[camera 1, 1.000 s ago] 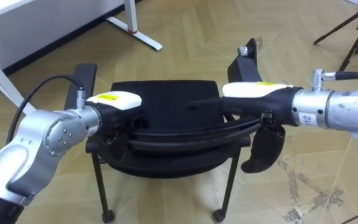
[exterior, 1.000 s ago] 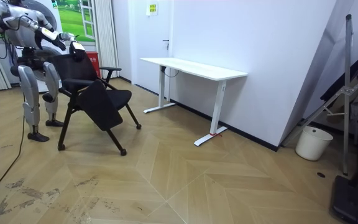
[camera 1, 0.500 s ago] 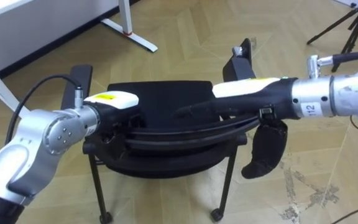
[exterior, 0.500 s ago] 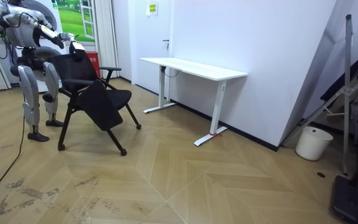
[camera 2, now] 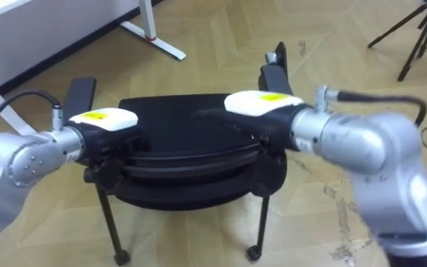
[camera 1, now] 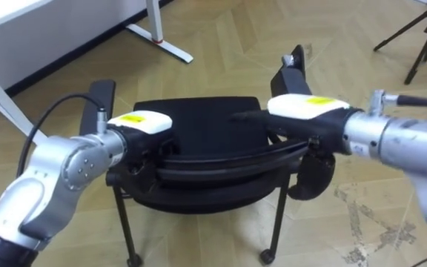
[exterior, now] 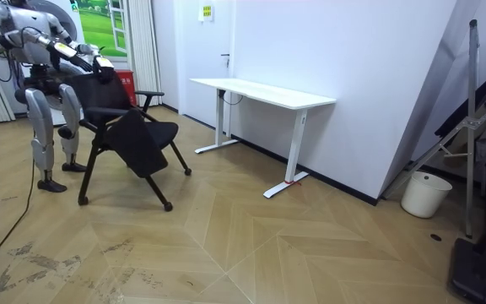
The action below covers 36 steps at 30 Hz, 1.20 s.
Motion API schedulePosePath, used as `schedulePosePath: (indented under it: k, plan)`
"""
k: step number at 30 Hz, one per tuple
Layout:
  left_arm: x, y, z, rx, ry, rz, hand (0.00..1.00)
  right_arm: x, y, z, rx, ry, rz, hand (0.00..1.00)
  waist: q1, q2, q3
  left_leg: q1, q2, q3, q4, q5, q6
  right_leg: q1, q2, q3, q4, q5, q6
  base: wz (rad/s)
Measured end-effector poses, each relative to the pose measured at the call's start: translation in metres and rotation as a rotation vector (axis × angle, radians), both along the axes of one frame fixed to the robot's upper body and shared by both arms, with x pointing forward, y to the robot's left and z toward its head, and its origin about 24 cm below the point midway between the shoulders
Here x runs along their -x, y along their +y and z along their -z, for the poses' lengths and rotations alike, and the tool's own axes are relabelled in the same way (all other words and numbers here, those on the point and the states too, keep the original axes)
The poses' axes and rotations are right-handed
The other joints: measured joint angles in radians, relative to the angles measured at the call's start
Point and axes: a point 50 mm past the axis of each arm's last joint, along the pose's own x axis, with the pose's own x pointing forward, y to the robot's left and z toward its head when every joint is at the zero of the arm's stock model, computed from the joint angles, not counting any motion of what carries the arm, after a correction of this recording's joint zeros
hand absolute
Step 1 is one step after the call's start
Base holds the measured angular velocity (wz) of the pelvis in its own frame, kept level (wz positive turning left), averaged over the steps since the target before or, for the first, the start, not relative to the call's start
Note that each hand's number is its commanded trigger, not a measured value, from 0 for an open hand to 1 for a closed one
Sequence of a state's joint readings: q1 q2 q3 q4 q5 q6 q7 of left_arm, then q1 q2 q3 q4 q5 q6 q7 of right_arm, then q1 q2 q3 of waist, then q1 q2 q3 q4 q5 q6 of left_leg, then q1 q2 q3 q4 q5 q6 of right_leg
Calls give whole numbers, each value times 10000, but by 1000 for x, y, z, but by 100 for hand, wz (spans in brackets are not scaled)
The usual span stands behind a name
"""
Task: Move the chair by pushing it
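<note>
Nearest you, the chair [camera 1: 199, 130] stands directly in front of the robot, with its backrest [camera 1: 221, 162] toward the robot. The left hand [camera 1: 145, 123] sits on the backrest's left end; it is closed on the backrest. The right hand [camera 1: 306, 110] sits on the right end, its fingers [camera 1: 247, 116] spread wide open on either side of the backrest, not curled. Beyond the seat, note the desk [camera 1: 21, 9] far left and a tripod [camera 1: 421, 33] far right.
</note>
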<state>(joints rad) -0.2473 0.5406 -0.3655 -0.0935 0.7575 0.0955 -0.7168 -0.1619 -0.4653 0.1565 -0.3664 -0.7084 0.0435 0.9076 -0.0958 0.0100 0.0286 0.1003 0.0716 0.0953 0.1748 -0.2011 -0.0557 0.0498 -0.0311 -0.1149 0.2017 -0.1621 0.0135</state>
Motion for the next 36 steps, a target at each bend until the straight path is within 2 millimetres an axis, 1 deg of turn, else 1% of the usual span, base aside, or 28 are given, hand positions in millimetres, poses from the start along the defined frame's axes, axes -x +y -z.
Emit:
schedulePosePath:
  k: [2,4,6,8,14,15,17,22,23,24,25,26,31,36]
  plan:
    - [2,-6,4,297,-11,48,100,0,-3,20,194,99,494,0,100,171,1,-15,3,-1,40,0,0,-3,0,1,2,0,0,0]
    - [3,-11,6,483,-34,103,100,-1,-6,33,402,299,793,0,192,250,1,-20,4,0,54,0,0,-18,3,21,8,-1,1,-2]
    - [3,-13,8,595,-8,107,100,-4,-7,45,492,333,1090,0,181,299,-1,-21,3,-1,55,0,0,-1,9,20,-9,-2,1,0]
    - [4,-16,11,650,-66,212,100,-6,-6,55,773,-122,1349,0,185,311,-11,-10,-1,-7,63,0,0,31,3,14,-13,-2,2,2]
    - [4,-16,12,650,-31,204,100,-7,-6,71,1143,-996,1387,0,148,281,-29,-56,-6,-35,133,0,1,35,2,14,-42,-2,1,0]
    - [4,-16,12,650,-32,202,100,-7,-6,72,1116,-1058,1398,0,144,278,-37,-75,-9,-40,143,0,1,36,2,16,-68,-2,0,4]
    - [3,-16,11,648,-48,213,100,-6,-8,76,1006,-1269,1481,0,73,241,-88,-208,-20,-125,241,-1,2,23,4,-7,-147,14,-23,8]
    - [4,-16,12,640,-21,228,100,-4,-10,82,800,-1674,1561,0,74,243,-110,-204,-18,-120,250,-1,2,33,8,5,-144,18,-28,1]
    - [4,-16,11,639,-25,229,100,-4,-10,83,750,-1802,1585,3,61,244,-110,-207,-17,-121,249,-1,2,32,8,5,-145,20,-29,0]
    - [4,-16,11,638,-24,233,100,-4,-10,83,736,-1848,1595,54,58,244,-110,-207,-17,-120,249,-1,1,32,8,6,-146,20,-29,0]
    - [4,-17,11,634,-27,252,100,-4,-10,84,732,-1913,1600,64,51,244,-111,-206,-17,-119,249,-1,1,32,8,8,-146,20,-30,0]
    - [4,-17,11,631,-27,263,100,-4,-10,85,727,-1956,1605,100,48,244,-111,-206,-18,-118,248,-1,1,32,8,10,-146,20,-30,0]
    - [3,-19,11,553,-40,376,100,-3,-11,89,693,-2235,1649,100,5,263,-123,-224,-16,-117,249,-1,2,35,5,-5,-160,22,-31,0]
    - [3,-24,10,460,-59,613,100,-4,-16,91,758,-2467,1762,100,79,266,-123,-261,-14,-103,238,-1,2,40,4,-9,-159,37,-30,0]
